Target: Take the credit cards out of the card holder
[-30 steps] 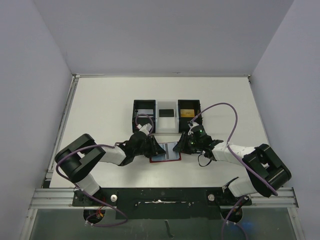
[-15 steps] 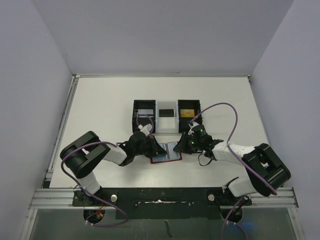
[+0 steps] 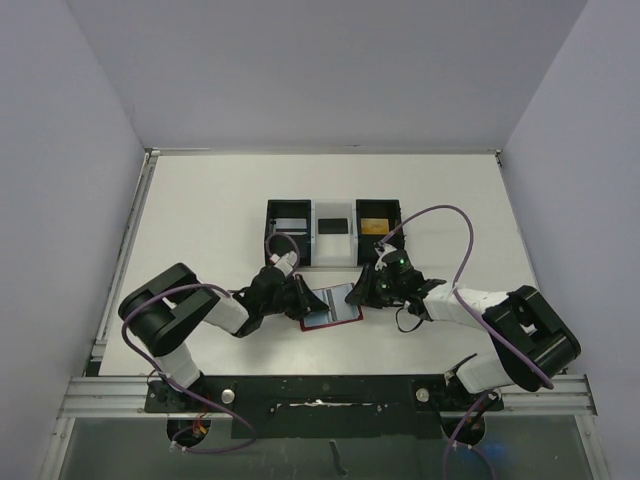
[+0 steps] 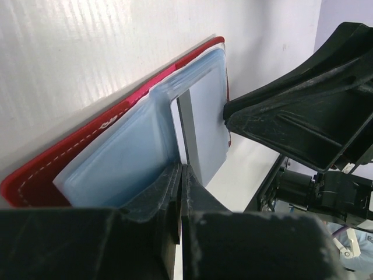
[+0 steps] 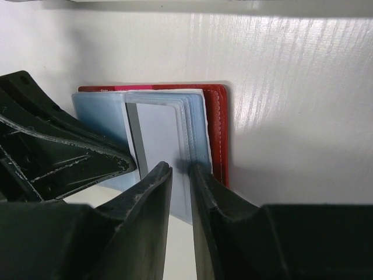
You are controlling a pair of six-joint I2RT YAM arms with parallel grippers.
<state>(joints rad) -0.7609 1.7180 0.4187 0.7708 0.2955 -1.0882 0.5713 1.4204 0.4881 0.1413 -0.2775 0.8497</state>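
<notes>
Slightly leftward now, the left gripper (image 3: 300, 298) tugs the card holder (image 3: 335, 308) by its soft lining on the desk (image 3: 200, 220), jaws clamped. The right gripper (image 3: 366, 290) rests part open on the opposite sleeves. Stiff, slick pale card (image 5: 152, 131): grip its exposed edge.

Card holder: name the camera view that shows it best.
Right wrist view. It faces the open card holder almost squarely: red cover, pale blue lining, clear sleeves and a card inside. The left wrist view shows it close but steeply slanted. The top external view shows only a small red-and-blue patch.
</notes>
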